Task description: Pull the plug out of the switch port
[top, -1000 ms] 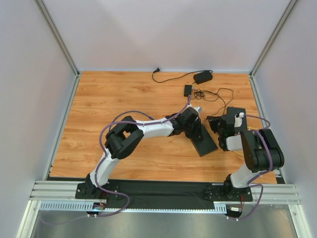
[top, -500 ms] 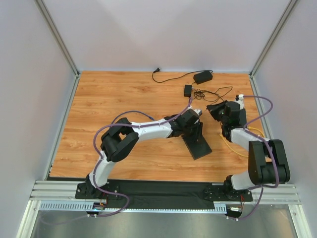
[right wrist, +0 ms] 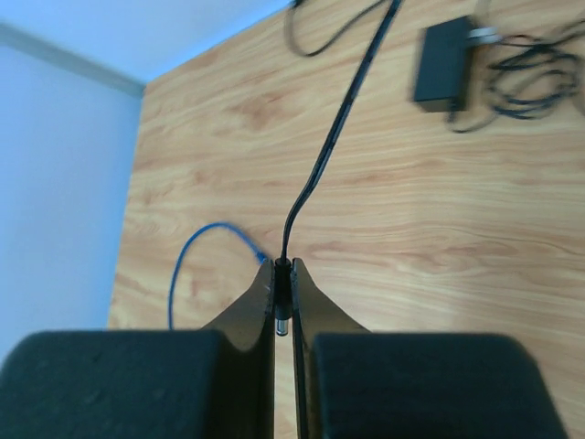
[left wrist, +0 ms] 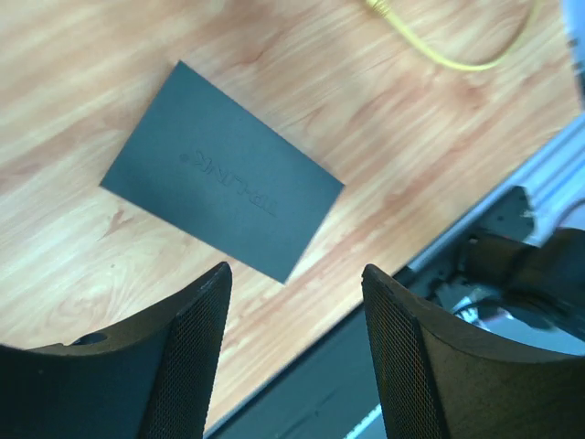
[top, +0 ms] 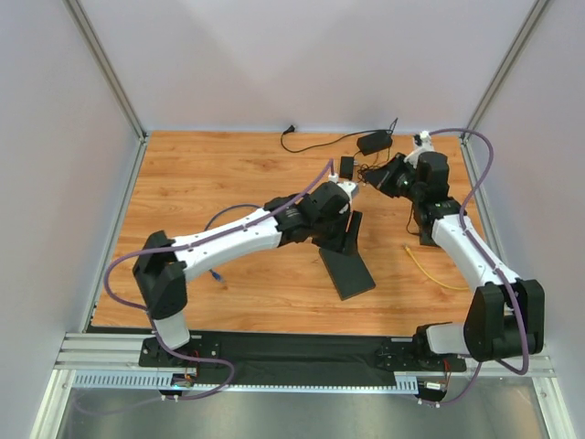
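The switch (top: pixel 345 272) is a flat black oblong box with an embossed logo, lying alone on the wood; no cord enters it. In the left wrist view the switch (left wrist: pixel 222 208) lies beyond my left gripper (left wrist: pixel 294 268), which is open and holds nothing. Seen from the top, the left gripper (top: pixel 350 240) hovers over the switch's far end. My right gripper (top: pixel 382 176) is raised toward the back, just right of centre. In its wrist view the right gripper (right wrist: pixel 284 265) is shut on the small black barrel plug (right wrist: pixel 283 302), whose metal tip is bare and whose black cord (right wrist: pixel 334 137) runs away from it.
A black power adapter (top: pixel 373 142) with tangled cord and a small black box (top: pixel 346 165) lie near the back edge. A yellow cable (top: pixel 430 270) lies right of the switch. A blue cable (top: pixel 215 274) lies under the left arm. Side walls stand close.
My right gripper drew the plug away from the switch toward the back. The left gripper opened, let go of the switch and rose. The switch slid a little nearer and leftward.
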